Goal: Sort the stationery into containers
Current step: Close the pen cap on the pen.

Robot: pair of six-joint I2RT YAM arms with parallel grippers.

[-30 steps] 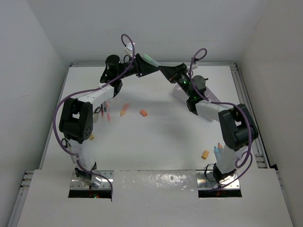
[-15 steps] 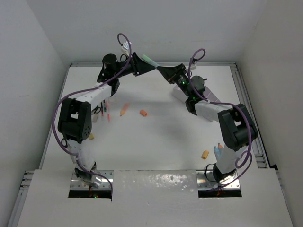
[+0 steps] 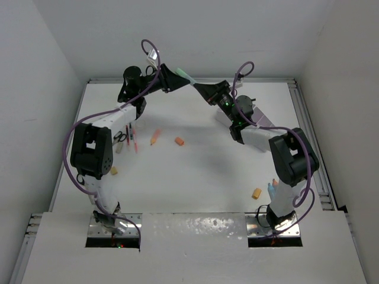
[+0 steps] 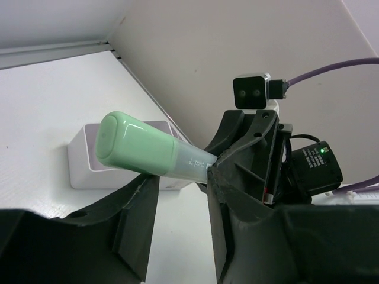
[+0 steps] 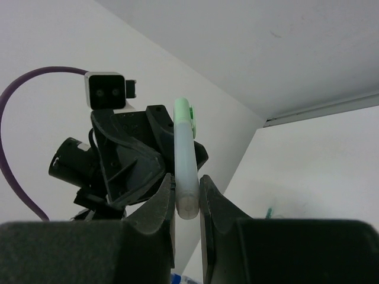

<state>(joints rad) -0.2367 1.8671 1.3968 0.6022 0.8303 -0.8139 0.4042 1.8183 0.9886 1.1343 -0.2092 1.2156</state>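
Top view first. Both arms reach to the far side and meet in the air, up and left of the white desk organiser w/ lilac-lined compartments, which sits mostly under the right arm. A green-capped marker w/ a clear plastic barrel spans btwn the left gripper and the right gripper, well off the table. Left of the organiser and nearer the bases, an orange pencil and a small orange eraser are unsorted on the table.

Left wrist view. The left gripper's jaws stand spread. The marker lies across just past their tips and, as far as I can see, isn't squeezed. The barrel end runs into the right gripper, and the organiser sits right behind, under the cap.

Right wrist view. The right gripper is pinching the very end of the clear barrel, w/ the cap pointing up and away. The left gripper is just behind the marker.

So this reads as a mid-air handover, w/ the marker in the right gripper's charge. Next, the left gripper needs to close on the marker. Then the right gripper has to let go. An end-of-barrel grip means a long lever, so it should go slow.
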